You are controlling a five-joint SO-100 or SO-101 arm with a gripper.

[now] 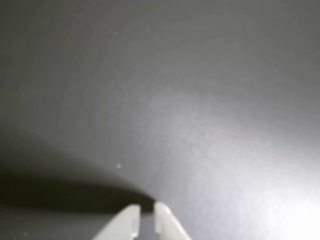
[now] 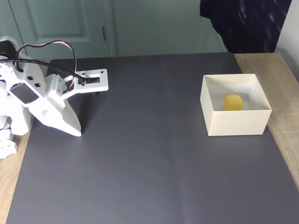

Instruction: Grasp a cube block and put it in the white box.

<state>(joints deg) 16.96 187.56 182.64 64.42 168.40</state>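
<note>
In the wrist view I see my gripper (image 1: 146,212) with its two pale fingertips (image 1: 131,215) nearly together, only a thin gap between them and nothing in it. They hang over the bare dark mat (image 1: 165,90), with a shadow stretching left from them. In the fixed view the gripper (image 2: 77,133) points down at the mat's left side, with the white arm (image 2: 32,98) folded back at the left edge, red and black cables (image 2: 51,46) looping over it. Well apart, at the right, stands the box (image 2: 236,122), open-topped, square and cream-white. The cube (image 2: 233,102) rests on its floor, roughly centred. It is small, bright yellow and round-edged; as a cube it has no long axis, and I cannot tell which way its faces turn.
</note>
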